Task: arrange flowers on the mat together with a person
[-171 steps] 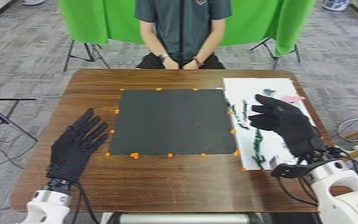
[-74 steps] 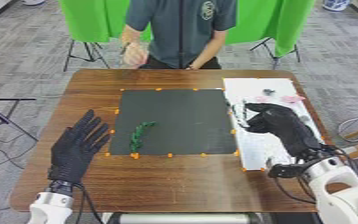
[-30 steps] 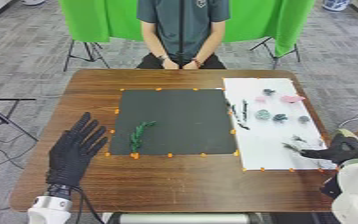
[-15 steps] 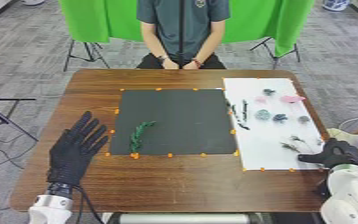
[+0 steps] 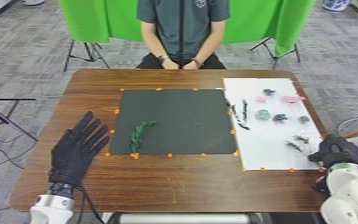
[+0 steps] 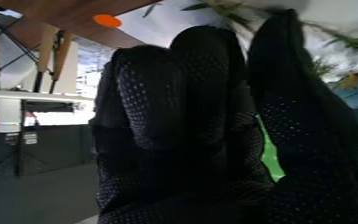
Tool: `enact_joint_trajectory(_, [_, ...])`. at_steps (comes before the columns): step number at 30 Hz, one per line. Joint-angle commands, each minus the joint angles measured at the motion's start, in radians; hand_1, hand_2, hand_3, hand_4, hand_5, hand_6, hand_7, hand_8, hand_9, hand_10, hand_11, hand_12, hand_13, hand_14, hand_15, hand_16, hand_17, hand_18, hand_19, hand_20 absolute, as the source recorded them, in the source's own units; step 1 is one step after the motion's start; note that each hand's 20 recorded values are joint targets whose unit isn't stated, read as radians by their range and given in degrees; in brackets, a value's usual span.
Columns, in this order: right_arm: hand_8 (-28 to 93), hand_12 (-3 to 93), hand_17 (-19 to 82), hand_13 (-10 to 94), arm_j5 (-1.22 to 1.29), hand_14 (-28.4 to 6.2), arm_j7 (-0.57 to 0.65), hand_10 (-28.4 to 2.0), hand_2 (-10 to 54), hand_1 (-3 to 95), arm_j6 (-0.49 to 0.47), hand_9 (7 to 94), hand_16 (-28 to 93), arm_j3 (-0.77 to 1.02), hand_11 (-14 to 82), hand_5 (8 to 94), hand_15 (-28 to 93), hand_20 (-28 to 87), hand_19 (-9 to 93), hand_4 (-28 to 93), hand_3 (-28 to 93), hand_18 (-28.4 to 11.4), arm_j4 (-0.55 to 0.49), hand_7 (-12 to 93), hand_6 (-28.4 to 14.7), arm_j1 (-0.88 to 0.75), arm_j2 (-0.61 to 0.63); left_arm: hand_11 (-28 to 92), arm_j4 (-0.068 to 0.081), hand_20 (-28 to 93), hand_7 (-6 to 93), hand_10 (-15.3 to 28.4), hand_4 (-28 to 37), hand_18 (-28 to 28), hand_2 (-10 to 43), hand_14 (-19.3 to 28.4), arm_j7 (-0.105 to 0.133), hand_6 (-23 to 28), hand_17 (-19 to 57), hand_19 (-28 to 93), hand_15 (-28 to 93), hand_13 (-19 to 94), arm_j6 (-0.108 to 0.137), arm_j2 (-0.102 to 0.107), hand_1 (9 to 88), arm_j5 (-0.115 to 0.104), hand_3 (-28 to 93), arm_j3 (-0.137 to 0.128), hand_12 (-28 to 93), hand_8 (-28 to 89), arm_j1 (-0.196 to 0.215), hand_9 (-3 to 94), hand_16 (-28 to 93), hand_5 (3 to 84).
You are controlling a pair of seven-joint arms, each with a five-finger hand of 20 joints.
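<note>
White sheet [image 5: 261, 154] under it, the small sprig [image 5: 294, 146] lies just left of my right robot hand [image 5: 339, 149], the nearer one; I see curled fingers, thumb slightly apart.

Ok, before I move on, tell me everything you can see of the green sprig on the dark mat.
The green sprig is one slim, leafy piece, with small leaves packed along its length; whether it is real or artificial, I can't tell. It lies on the near left part of the dark mat, running away from the robot, its far end bending right. Only the mat touches it; the left robot hand is off to its left, apart from it.
</note>
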Motion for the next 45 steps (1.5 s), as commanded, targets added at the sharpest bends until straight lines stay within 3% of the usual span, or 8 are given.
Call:
enact_joint_trajectory(1, [0,32.3,35,79,0.029,-6.8,-0.037,-8.6,-6.9,54.0,-0.003,83.8,24,-0.01,45.6,75.9,65,27,82,-28,63,-17.8,0.058,42,2.1,-0.078,-0.025,14,0.009,9,12.2,10.7,-28.3,20.6,-3.6,13.4,-0.014,3.3,-12.0,38,15,20,-0.015,0.004,24.5,0.012,70,0.003,15,-7,0.004,22.3,4,28.9])
enact_joint_trajectory(7, [6,35.0,36,80,0.017,-7.5,-0.051,-8.8,-9.2,46.2,0.141,85.5,26,0.002,52.5,79.2,73,29,85,-27,80,-18.9,0.018,43,0.3,-0.097,-0.016,14,0.003,9,12.2,10.6,-28.3,20.5,-3.6,13.4,-0.001,3.2,-12.0,38,15,20,-0.009,0.005,24.5,0.01,70,0.004,15,-7,0.018,22.4,4,28.9])
enact_joint_trajectory(10, [10,36.5,37,80,0.012,-8.7,-0.062,-9.0,-9.5,43.5,0.202,86.0,26,0.001,59.5,80.6,80,30,88,-22,83,-19.6,-0.019,46,-0.2,-0.091,-0.011,14,0.001,9,12.2,10.6,-28.3,20.5,-3.6,13.5,-0.004,3.2,-12.0,38,15,20,-0.007,0.003,24.4,0.008,70,0.004,15,-7,0.022,22.4,4,28.9])
enact_joint_trajectory(20, [19,37.2,41,85,0.102,-9.0,-0.172,-9.0,-9.5,37.1,0.334,91.1,27,-0.095,66.5,84.4,85,35,92,-10,86,-21.6,-0.129,51,1.5,0.067,0.039,14,0.001,9,12.3,10.6,-28.3,20.6,-3.6,13.4,-0.005,3.2,-12.0,38,15,20,0.0,-0.001,24.3,0.006,70,-0.001,15,-7,0.023,22.5,4,29.0])
enact_joint_trajectory(26, [19,37.2,42,87,0.152,-9.0,-0.278,-8.9,-7.8,35.2,0.24,92.9,27,-0.25,66.3,86.6,85,34,93,-10,87,-22.0,-0.138,51,1.7,0.247,0.047,14,-0.005,9,12.2,10.7,-28.3,20.6,-3.6,13.4,-0.001,3.3,-12.0,38,15,20,0.008,0.001,24.3,0.005,70,0.0,15,-7,0.029,22.4,4,29.0])
enact_joint_trajectory(32, [17,37.9,42,86,0.345,-9.0,-0.338,-9.0,-7.0,35.2,-0.029,92.8,27,-0.383,65.2,86.7,84,33,92,-12,87,-21.5,-0.043,50,1.6,0.409,-0.053,14,-0.008,9,12.1,10.7,-28.3,20.6,-3.6,13.5,-0.017,3.4,-12.0,38,15,20,0.0,-0.006,24.3,0.01,70,0.002,15,-7,0.022,22.5,4,29.1])
enact_joint_trajectory(38, [17,38.0,42,86,0.251,-9.1,-0.357,-9.2,-7.0,35.7,-0.027,92.6,27,-0.565,64.6,86.5,84,33,92,-12,87,-21.5,0.061,49,1.5,0.498,-0.085,14,-0.006,9,12.3,10.7,-28.3,20.6,-3.6,13.5,-0.021,3.3,-12.0,38,15,20,-0.003,-0.005,24.3,0.011,70,0.005,15,-7,0.013,22.6,4,29.1])
enact_joint_trajectory(45, [18,38.1,42,86,0.156,-9.1,-0.372,-9.1,-7.2,35.7,0.058,92.6,27,-0.675,64.6,86.5,84,33,92,-12,87,-21.5,0.119,49,1.4,0.556,-0.115,14,-0.001,9,12.3,10.7,-28.3,20.6,-3.5,13.6,-0.027,3.3,-12.0,38,15,20,-0.003,-0.003,24.2,0.009,70,0.005,15,-7,0.006,22.6,4,29.1])
